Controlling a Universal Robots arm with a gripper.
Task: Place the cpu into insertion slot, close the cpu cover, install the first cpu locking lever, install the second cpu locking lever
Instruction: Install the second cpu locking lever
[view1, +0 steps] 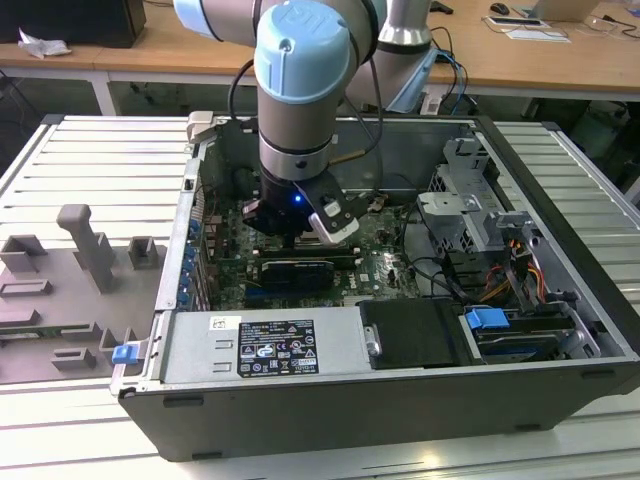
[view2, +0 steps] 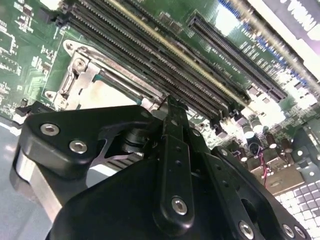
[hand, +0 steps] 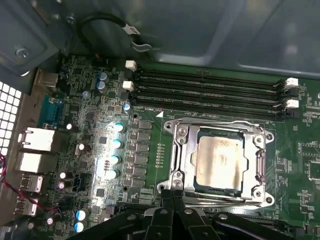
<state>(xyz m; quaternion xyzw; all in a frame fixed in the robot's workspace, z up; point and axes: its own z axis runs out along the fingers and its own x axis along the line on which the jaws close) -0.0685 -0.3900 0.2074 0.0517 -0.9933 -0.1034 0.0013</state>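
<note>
The cpu (hand: 217, 160), a pale silvery square, lies in its socket on the green motherboard. Around it the silver cpu cover (hand: 182, 145) lies flat, its square window framing the chip. A thin metal lever (hand: 260, 167) runs along one side of the socket. My gripper (hand: 173, 194) is shut, its two black fingertips pressed together at the socket's edge, with nothing visible between them. In the second wrist view a black finger (view2: 173, 125) stands just beside the cpu (view2: 107, 92) and the cover's corner (view2: 80, 75). In the exterior view the gripper (view1: 300, 232) reaches down into the open computer case.
Long black memory slots (hand: 210, 90) run beside the socket, with a looping black cable (hand: 107, 22) beyond them. Capacitors (hand: 116, 145) and port blocks (hand: 35, 140) stand on another side. Case walls, a power supply box (view1: 260, 345) and a drive cage (view1: 470, 210) hem the arm in.
</note>
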